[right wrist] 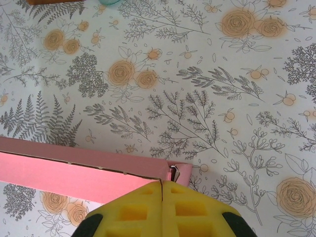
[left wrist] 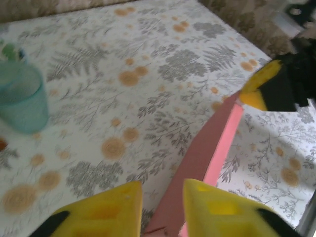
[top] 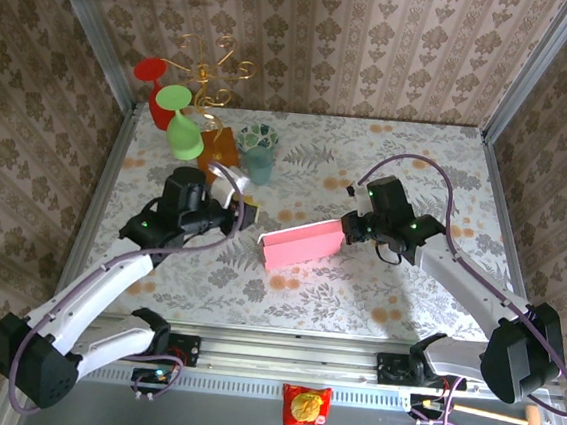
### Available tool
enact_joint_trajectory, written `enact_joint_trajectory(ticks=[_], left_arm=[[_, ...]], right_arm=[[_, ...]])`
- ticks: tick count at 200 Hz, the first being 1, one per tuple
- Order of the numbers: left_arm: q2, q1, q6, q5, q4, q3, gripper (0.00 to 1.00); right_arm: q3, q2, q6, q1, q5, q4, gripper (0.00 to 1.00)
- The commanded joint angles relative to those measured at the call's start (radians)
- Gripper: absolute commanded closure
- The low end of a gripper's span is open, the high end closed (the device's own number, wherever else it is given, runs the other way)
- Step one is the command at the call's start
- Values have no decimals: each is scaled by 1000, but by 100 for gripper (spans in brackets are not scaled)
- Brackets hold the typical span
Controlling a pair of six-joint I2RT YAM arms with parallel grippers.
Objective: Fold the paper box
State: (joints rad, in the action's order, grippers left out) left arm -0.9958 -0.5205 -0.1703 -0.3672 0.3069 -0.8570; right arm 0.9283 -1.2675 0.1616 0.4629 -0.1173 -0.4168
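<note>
Teal cup [top: 258,165] upright in upper centre of top view, patterned cup [top: 257,137] just behind it, touching or nearly so; contents of both too small to tell. Paper box [top: 303,246] mid-table [top: 418,175], long pink strip slanting from lower left to upper right between grippers. Left gripper [left wrist: 163,190] fingers [left wrist: 106,210] parted narrowly, gap empty, box's near end beyond and below them. Right gripper [right wrist: 162,190] pads pressed together, pinching box's top edge near its right corner.
</note>
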Motion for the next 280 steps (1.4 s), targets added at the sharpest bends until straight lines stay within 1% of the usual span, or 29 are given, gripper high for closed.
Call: enact_joint_trajectory(ticks=[1, 19, 37, 60, 76, 97, 144, 186, 242, 261, 280], left_arm=[[-54, 48, -134, -85, 194, -63, 75], [-105, 33, -113, -111, 297, -100, 75], [-132, -10, -115, -90, 356, -128, 75], [-133, -77, -154, -33, 370, -136, 76], [-124, -101, -190, -15, 353, -129, 75], [-129, -132, -202, 2, 336, -119, 75], [-180, -163, -173, 32, 350, -138, 76], [-198, -184, -138, 116, 380, -166, 75], [-156, -195, -123, 158, 384, -177, 71], [-176, -193, -106, 163, 407, -171, 71], [-203, -194, -98, 163, 395, -166, 72]], right_arm=[[16, -16, 13, 10, 26, -30, 100], [15, -20, 16, 10, 27, -32, 100], [13, -17, 19, 10, 25, -32, 100], [18, -19, 18, 10, 27, -37, 100], [19, -20, 18, 10, 28, -40, 100], [20, -20, 18, 10, 31, -42, 100], [23, -24, 16, 10, 33, -48, 100], [23, -24, 16, 10, 31, -48, 100], [23, -24, 15, 10, 30, -50, 100], [23, -24, 15, 10, 30, -48, 100], [25, -29, 14, 10, 27, -48, 100]])
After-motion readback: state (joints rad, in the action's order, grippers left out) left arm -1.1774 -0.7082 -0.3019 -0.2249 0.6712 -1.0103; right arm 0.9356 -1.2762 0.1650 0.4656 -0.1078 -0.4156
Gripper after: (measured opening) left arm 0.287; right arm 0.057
